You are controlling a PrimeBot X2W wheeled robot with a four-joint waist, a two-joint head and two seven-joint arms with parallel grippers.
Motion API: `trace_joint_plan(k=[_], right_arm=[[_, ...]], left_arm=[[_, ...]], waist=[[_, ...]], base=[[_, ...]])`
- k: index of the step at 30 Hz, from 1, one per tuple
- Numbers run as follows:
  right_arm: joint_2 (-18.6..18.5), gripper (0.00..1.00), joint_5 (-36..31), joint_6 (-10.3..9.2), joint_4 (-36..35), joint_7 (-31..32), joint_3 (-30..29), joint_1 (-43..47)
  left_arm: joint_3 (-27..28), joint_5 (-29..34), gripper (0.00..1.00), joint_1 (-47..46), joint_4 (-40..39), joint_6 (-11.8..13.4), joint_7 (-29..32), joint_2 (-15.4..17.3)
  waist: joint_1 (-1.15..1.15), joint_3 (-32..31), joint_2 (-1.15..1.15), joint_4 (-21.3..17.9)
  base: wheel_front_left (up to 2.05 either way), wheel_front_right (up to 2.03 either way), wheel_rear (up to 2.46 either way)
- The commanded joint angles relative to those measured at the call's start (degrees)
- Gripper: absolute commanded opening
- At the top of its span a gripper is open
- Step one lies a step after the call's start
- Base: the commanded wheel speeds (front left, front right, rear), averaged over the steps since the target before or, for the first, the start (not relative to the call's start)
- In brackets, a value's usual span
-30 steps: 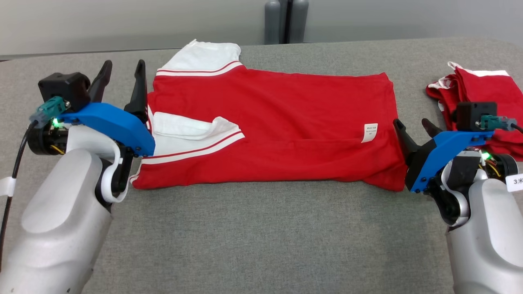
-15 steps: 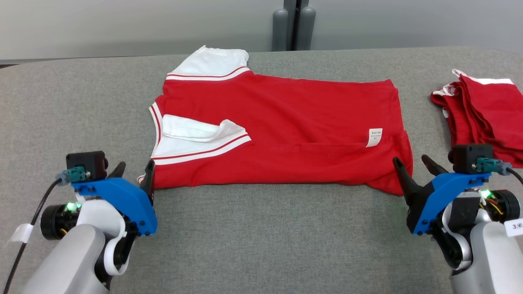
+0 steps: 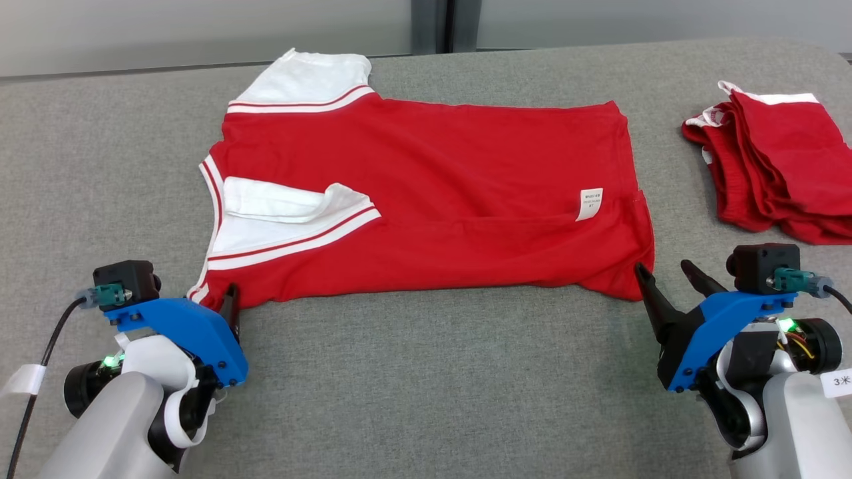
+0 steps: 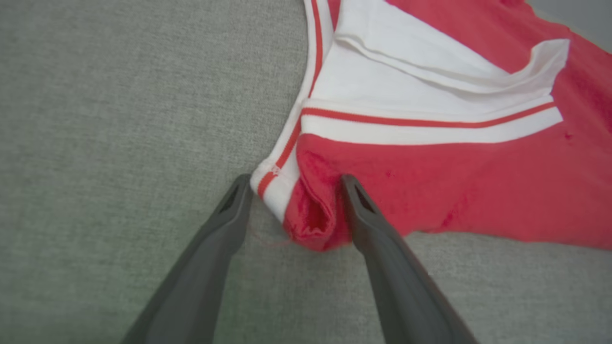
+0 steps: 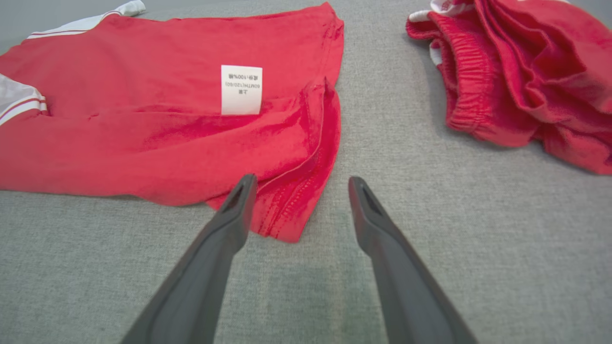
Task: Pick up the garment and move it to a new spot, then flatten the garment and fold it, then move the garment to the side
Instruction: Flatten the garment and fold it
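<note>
Two garments (image 3: 426, 186) on grey tabletop (image 3: 426, 399); pale wall (image 3: 200, 26)

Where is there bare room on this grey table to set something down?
Widest: the strip of grey table in front of the red shirt, between the left gripper and right gripper. Also left of it. Crowded: the right side, where the red pile lies.

Left end effector (image 4: 295, 181), formerly beside the neckline (image 4: 316, 48), now astride the near corner of the garment (image 3: 432, 179)

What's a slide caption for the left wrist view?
Open left gripper straddles a corner of the red shirt lying on the grey table.
</note>
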Motion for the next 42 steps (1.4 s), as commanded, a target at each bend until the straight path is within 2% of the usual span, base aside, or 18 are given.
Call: trace_joint_plan(k=[1,3,4,5,6,7,20,29,30,31,33,39,40,42], right_arm=[[0.2,1.0,0.1,0.03,0.0,-0.1,-0.1,-0.2],[0.3,1.0,0.1,0.03,0.2,0.0,0.0,-0.5],[0.3,1.0,0.1,0.03,0.4,0.1,0.0,-0.6],[0.3,1.0,0.0,0.03,0.5,0.1,0.0,-0.9],[0.4,1.0,0.0,0.03,0.7,0.2,-0.1,-1.1],[0.4,1.0,-0.1,0.03,1.1,0.3,-0.2,-1.3],[0.7,1.0,-0.8,0.03,11.1,-0.8,-3.3,-6.2],[0.9,1.0,0.6,0.03,20.0,-1.2,0.4,-8.9],[1.0,0.61,0.8,0.04,20.7,-1.6,0.9,-9.3],[1.0,0.44,0.8,0.06,21.2,-2.0,1.4,-9.4],[1.0,0.0,0.9,0.08,22.8,-3.5,2.0,-10.1],[-1.8,0.0,3.3,0.03,21.0,-2.8,1.9,-8.6],[-4.1,0.0,6.0,0.03,18.2,-1.6,1.7,-6.9],[-5.5,0.0,8.0,0.02,15.6,-0.5,1.4,-5.2]], left_arm=[[0.0,-0.4,1.0,-0.7,0.8,-0.3,0.5,-0.4],[-0.3,-0.7,1.0,-0.8,1.5,-0.8,1.0,-0.6],[-0.5,-0.7,0.92,-1.0,1.8,-1.0,1.3,-0.7],[-0.6,-0.6,0.67,-1.2,1.9,-1.0,1.2,-1.0],[-0.7,-0.5,0.22,-1.4,1.9,-1.1,1.0,-1.2],[-0.9,-0.3,0.0,-1.6,1.8,-1.2,0.8,-1.2],[-1.2,1.3,0.0,-2.9,-2.3,-1.6,-2.4,-1.0],[-1.4,1.4,0.0,-1.8,-3.8,-1.7,-3.5,-1.0],[-1.4,1.4,0.0,-1.6,-3.8,-1.8,-3.6,-1.1],[-1.5,1.4,0.0,-1.5,-3.8,-1.7,-3.8,-1.2],[-1.3,1.1,0.0,-0.9,-4.4,-1.6,-4.4,-1.2],[-0.4,0.5,0.0,1.2,-7.4,-1.1,-5.7,-0.7],[-0.1,-0.1,0.0,3.6,-10.6,-0.7,-5.9,-0.2],[0.0,-0.3,0.0,5.7,-13.2,0.0,-6.1,0.5]], waist=[[0.0,0.1,0.0,-0.2],[0.0,0.3,0.0,-0.4],[0.0,0.3,0.0,-0.5],[0.0,0.4,0.0,-0.6],[0.0,0.4,0.0,-0.6],[0.0,0.4,0.0,-0.6],[0.0,0.8,0.0,1.6],[0.0,0.2,0.0,2.6],[0.0,0.0,0.0,2.7],[0.0,-0.2,0.0,2.7],[0.0,-1.0,0.0,2.8],[0.0,-3.2,0.0,3.0],[0.0,-4.6,0.0,3.4],[0.0,-5.4,0.0,3.7]], base=[[0.0,0.0,0.0],[0.0,0.0,0.0],[0.0,0.0,0.0],[0.0,0.0,0.0],[0.0,0.0,0.0],[0.0,0.0,0.0],[0.0,0.0,0.0],[0.0,0.0,0.0],[0.0,0.0,0.0],[0.0,0.0,0.0],[0.0,0.0,0.0],[0.0,0.0,0.0],[0.0,0.0,0.0],[0.0,0.0,0.0]])
